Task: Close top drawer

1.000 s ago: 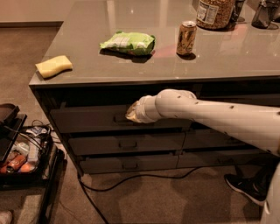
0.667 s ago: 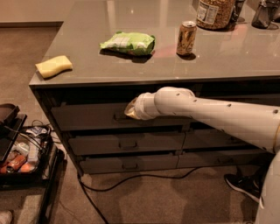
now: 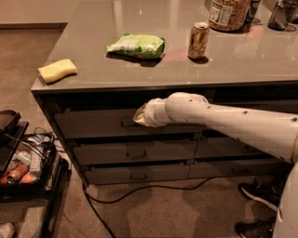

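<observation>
1. The gripper (image 3: pixel 138 117) is at the end of the white arm (image 3: pixel 219 122), up against the front panel of the top drawer (image 3: pixel 93 123). The wrist hides it from where I stand, so I cannot tell whether it is wide or narrow.
2. The top drawer lies right at the gripper. Its small handle (image 3: pixel 126 123) is just to the left as I look. The front seems to sit flush with the cabinet, with a dark gap above it, and I judge it fully home.
3. The push is done and the gripper is opening. The push had to be straight and level, square to the panel and near the handle at centre, so the drawer would not skew on its runners.
4. It had to ease off as the front came flush with the two slimmer drawers (image 3: pixel 135 152) below the gripper. No grip was needed; flat contact would do.
5. Risk: a push off centre or angled down could have slid along the smooth panel.
6. Surface: a glossy grey counter (image 3: pixel 93 69) runs above the gripper.
   - Green bag (image 3: pixel 136 45) and can (image 3: pixel 199 40) are above and beyond.
   - Yellow sponge (image 3: pixel 57 69) is up and to the left, near the edge.
   - Jar (image 3: pixel 228 14) is at the far right.
7. Room: brown carpet, with a black cable (image 3: pixel 139 194) on it below the gripper. A cluttered cart (image 3: pixel 18 162) stands low on the left, and shoes (image 3: pixel 260 193) lie low on the right.
</observation>
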`<action>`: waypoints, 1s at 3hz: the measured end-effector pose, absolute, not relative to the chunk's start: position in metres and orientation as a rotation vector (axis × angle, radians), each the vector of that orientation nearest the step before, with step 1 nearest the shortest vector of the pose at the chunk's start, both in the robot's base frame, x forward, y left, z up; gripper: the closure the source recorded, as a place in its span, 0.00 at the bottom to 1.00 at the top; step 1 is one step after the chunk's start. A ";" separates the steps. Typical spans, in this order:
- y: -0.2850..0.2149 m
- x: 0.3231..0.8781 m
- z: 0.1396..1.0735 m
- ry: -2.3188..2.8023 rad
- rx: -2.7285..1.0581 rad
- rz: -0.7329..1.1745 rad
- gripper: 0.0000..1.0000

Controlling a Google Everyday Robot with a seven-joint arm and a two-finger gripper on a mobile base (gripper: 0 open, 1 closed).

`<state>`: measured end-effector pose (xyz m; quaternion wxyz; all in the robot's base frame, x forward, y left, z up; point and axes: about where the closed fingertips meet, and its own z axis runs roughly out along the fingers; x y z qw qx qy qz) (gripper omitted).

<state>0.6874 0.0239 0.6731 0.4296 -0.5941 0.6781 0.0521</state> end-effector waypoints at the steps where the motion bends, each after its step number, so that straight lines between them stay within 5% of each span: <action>1: 0.024 0.687 0.673 1.692 -1.483 0.130 0.58; 3: 0.024 0.687 0.673 1.692 -1.483 0.130 0.12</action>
